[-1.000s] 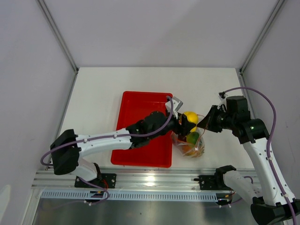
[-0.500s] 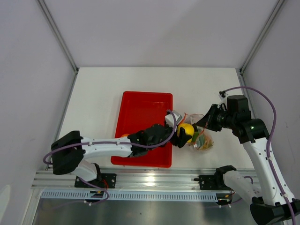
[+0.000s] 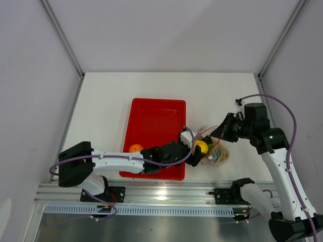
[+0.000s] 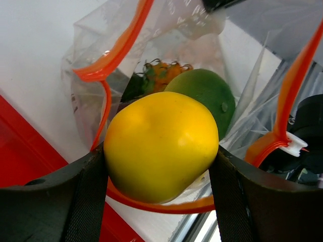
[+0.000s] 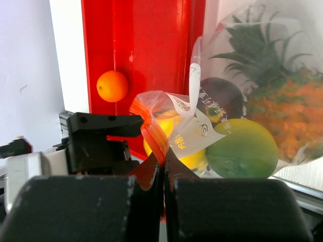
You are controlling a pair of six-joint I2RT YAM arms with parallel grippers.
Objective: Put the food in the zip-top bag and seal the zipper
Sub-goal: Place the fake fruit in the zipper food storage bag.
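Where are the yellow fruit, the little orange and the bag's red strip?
The yellow pear [image 4: 161, 146]: left wrist view, middle of its skin.
The orange [image 5: 112, 85]: right wrist view, its centre.
The zipper strip [image 4: 96, 66]: left wrist view, its upper-left stretch.

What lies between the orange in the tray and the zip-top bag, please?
The left gripper, clamped on the yellow pear, as the top external view shows.
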